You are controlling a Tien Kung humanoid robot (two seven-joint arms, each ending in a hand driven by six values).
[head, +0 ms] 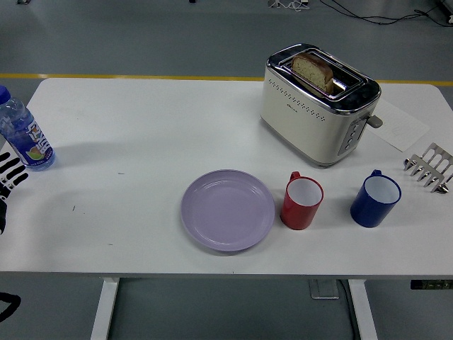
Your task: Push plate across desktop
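A round lilac plate (227, 210) lies flat on the white table (141, 127), near the front edge and a little left of a red mug (302, 202). My left hand (8, 178) shows only as a few black-and-white fingertips at the picture's left edge, far left of the plate and just below a water bottle (24, 132). It holds nothing. My right hand is out of view.
A cream toaster (316, 104) with a slice of bread in its slot stands at the back right. A blue mug (375, 198) stands right of the red mug. A metal toast rack (429, 166) and a sheet of paper (400, 127) lie at the right edge.
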